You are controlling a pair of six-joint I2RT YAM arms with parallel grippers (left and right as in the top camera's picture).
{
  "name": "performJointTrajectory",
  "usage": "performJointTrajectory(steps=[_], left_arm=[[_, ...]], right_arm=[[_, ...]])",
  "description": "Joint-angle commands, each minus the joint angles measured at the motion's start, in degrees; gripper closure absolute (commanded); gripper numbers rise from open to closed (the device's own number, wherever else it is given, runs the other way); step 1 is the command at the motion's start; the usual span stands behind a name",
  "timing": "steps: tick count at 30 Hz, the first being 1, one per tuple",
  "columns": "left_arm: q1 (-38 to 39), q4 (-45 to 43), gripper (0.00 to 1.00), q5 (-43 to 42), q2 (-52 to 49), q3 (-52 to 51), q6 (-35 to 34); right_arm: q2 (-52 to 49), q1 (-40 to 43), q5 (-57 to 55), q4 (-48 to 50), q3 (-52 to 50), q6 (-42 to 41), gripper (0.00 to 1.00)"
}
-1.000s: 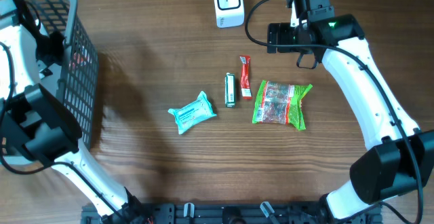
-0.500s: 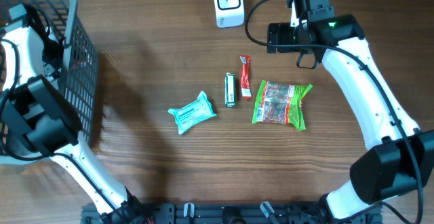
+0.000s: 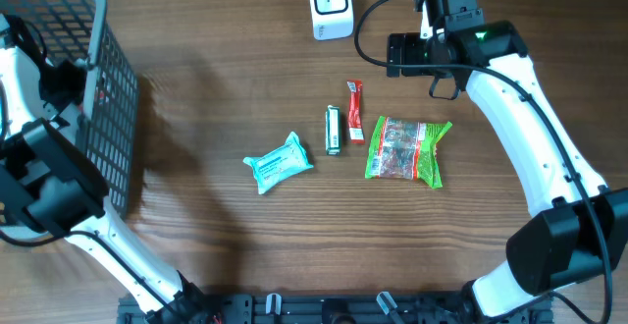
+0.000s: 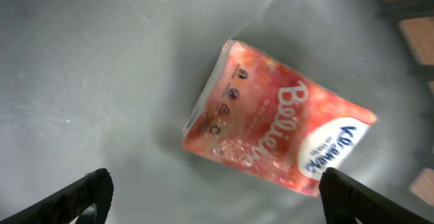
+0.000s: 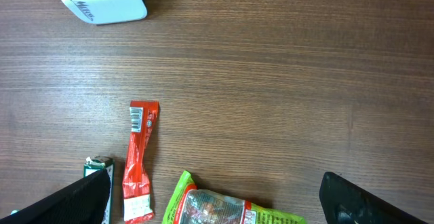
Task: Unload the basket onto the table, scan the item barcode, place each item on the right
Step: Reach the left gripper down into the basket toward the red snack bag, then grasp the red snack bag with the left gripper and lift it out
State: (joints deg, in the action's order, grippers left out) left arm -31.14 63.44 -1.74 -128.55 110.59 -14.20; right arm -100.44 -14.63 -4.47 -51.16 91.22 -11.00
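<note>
The left fingers (image 4: 78,197) hang spread wide and empty inside the grey basket (image 3: 108,98) at the left edge of the counter (image 3: 226,69), above a pink packet (image 4: 278,132) lying flat on the basket floor. Toward the far edge, the right fingers (image 5: 81,197) gape open, holding nothing, near the white scanner (image 3: 331,5). Mid-counter lie a teal pack (image 3: 278,162), a slim green bar (image 3: 333,131), a red sachet (image 3: 354,112) and a green snack bag (image 3: 406,150), all untouched.
</note>
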Motion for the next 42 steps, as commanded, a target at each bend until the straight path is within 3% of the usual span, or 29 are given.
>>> performJointTrajectory(steps=[1,11,20,28,36,42], left_arm=[[0.33,-0.11,0.01,-0.22,2.89,0.00,-0.68],[2.21,-4.15,0.00,-1.95,2.86,-1.53,3.65],[2.38,-14.01,0.00,0.46,2.86,-12.74,3.45],[2.32,-14.80,0.28,0.52,8.26,-11.08,3.48],[2.43,-14.19,0.38,0.50,22.80,-10.88,2.93],[2.36,-13.49,0.04,0.79,29.33,-10.93,1.97]], right_arm=[[-0.61,-0.02,0.90,0.15,-0.22,0.33,0.00],[-0.61,-0.02,0.90,0.15,-0.22,0.33,0.00],[-0.61,-0.02,0.92,0.15,-0.22,0.33,0.00],[-0.61,-0.02,0.90,0.15,-0.22,0.33,0.00],[-0.61,-0.02,0.92,0.15,-0.22,0.33,0.00],[-0.61,-0.02,0.92,0.15,-0.22,0.33,0.00]])
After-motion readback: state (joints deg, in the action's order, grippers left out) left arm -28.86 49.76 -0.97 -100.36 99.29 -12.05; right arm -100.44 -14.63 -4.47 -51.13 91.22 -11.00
